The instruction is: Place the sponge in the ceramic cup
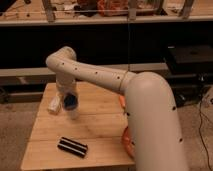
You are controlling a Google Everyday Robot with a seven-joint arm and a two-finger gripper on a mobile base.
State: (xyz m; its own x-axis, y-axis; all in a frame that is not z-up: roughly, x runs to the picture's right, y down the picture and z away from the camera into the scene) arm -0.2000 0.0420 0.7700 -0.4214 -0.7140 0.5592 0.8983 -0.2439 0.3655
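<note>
The blue sponge [70,101] sits at the tip of my gripper [68,99], which points down over the left part of the wooden table [100,125] and is opening. Directly beneath the sponge stands the pale ceramic cup [73,113]; the sponge is at its mouth. The cup's rim is hidden behind the sponge and the gripper. My arm [100,75] reaches in from the lower right and bends down at its elbow above the table's back left corner.
A white bottle [54,105] lies just left of the cup. A black striped block [72,146] lies near the table's front left edge. An orange-red plate [127,142] shows at the front right, mostly behind my arm. Dark shelving stands behind the table.
</note>
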